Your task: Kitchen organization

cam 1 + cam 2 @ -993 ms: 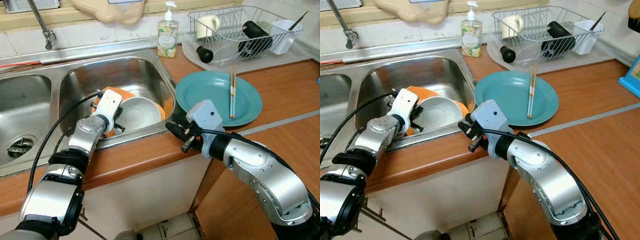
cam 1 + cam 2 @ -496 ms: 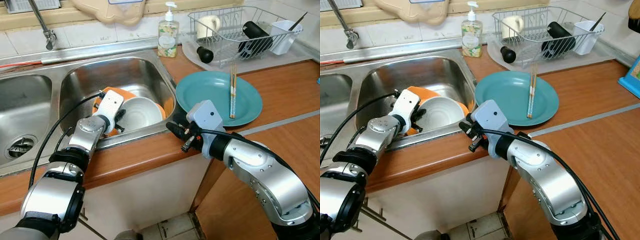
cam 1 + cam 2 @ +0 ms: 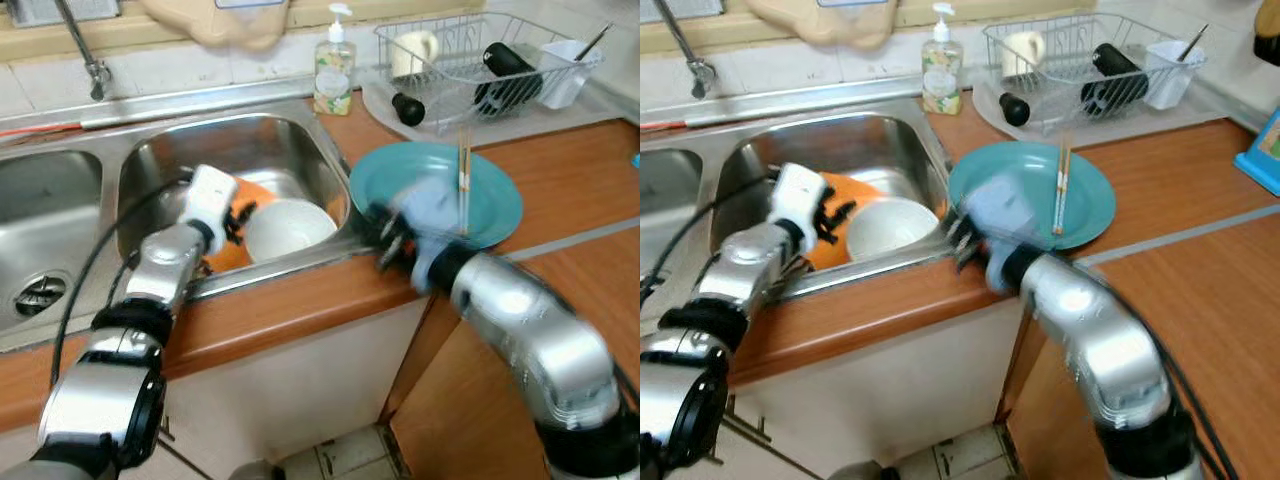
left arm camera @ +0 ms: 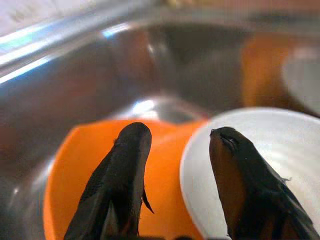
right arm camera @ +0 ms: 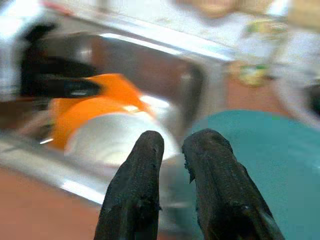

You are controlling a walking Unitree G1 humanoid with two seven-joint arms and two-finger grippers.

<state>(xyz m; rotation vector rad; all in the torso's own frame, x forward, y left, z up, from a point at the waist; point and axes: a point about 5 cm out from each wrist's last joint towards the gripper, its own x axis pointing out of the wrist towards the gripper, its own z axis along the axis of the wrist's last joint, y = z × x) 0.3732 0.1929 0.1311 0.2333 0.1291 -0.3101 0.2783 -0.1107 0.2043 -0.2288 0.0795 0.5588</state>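
Right arm swung up toward the teal plate in that last second, left one rose slightly over the sink.

From the head cam, my right gripper [image 3: 385, 235] was blurred at the teal plate [image 3: 500, 200] rim, chopsticks [image 3: 464, 180] lying on it, so a fast sweep could've knocked them off. Left wrist cam: left gripper [image 4: 175, 137] had fingers spread, one over the orange bowl [image 4: 70, 165], one over the white bowl [image 4: 250, 150], grasping nothing; closing there might've wedged both. Right wrist cam: fingers nearly together, empty, pointing between sink [image 5: 165, 55] and plate.
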